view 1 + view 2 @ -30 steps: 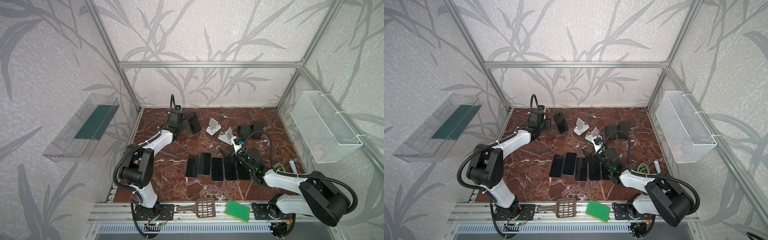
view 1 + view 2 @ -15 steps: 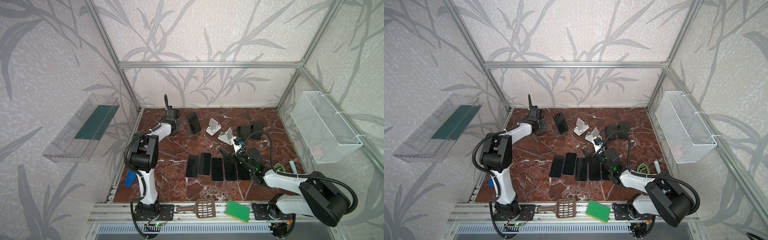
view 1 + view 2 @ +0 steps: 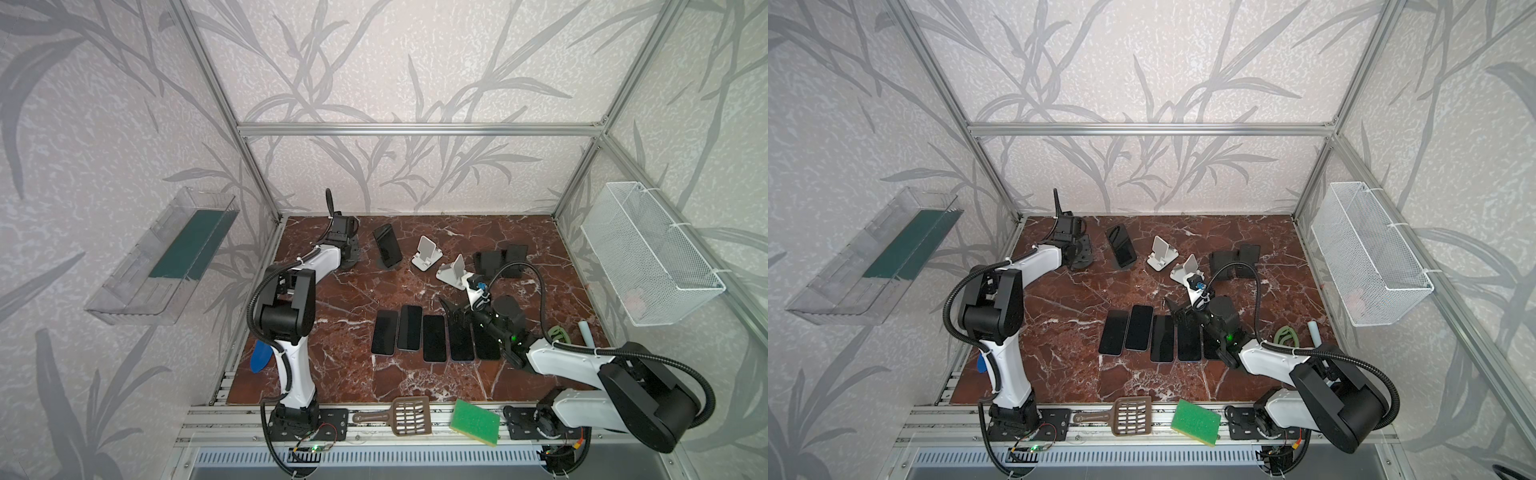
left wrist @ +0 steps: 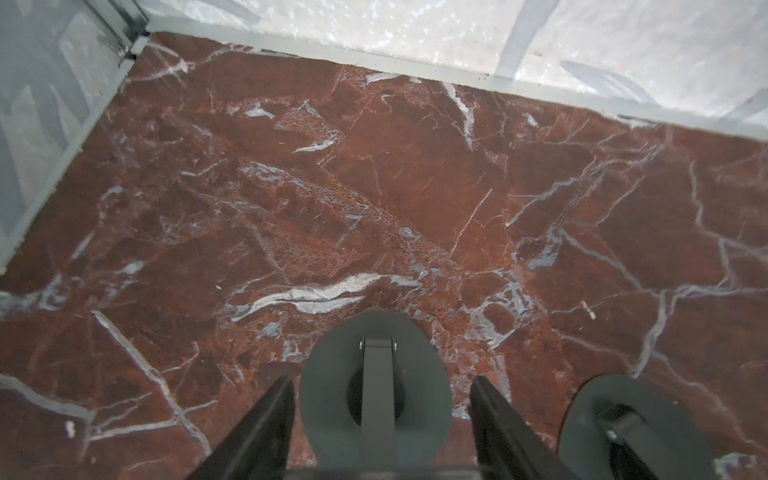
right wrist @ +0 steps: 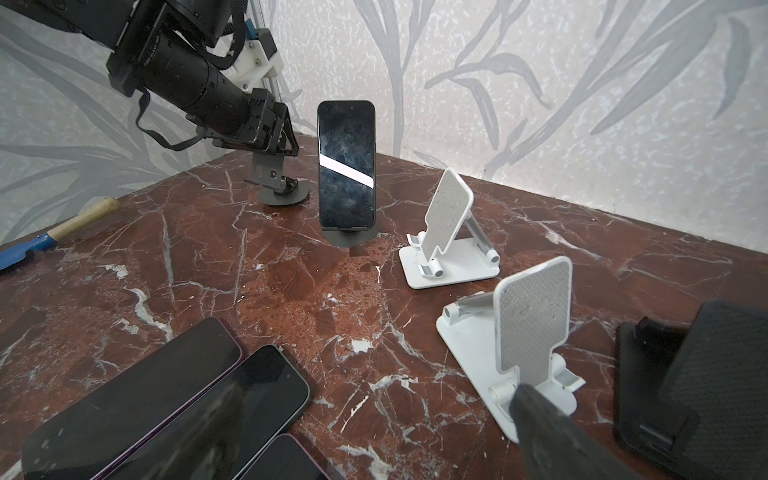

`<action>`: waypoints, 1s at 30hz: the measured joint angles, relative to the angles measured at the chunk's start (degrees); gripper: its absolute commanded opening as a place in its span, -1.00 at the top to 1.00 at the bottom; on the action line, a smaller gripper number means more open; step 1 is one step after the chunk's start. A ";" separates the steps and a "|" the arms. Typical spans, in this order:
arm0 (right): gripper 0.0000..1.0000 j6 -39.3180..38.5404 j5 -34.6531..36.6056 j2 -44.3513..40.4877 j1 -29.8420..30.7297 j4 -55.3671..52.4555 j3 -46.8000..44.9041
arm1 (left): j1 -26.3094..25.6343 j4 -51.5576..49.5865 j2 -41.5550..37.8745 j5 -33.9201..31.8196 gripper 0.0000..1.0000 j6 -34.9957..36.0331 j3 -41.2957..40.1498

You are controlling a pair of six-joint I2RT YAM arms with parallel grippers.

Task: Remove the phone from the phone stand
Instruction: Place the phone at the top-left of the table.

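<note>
The left gripper (image 4: 381, 382) hangs low near the desk's (image 3: 353, 299) far left corner, its jaws parted either side of an empty grey stand (image 4: 332, 386) and grasping nothing; the phone (image 5: 347, 170) stands upright, screen dark, on its round-based phone stand (image 5: 353, 239), just beside the grey one and between it and a white stand (image 5: 449, 232); the right gripper (image 5: 378, 392) is spread wide and empty, hovering by the far end of a row of phones (image 3: 409, 328) lying flat.
</note>
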 measured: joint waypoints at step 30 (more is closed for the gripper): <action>-0.98 3.13 -7.23 32.39 1.70 -40.44 61.72 | -11.08 25.35 -37.09 -2.51 -0.69 -0.31 -38.45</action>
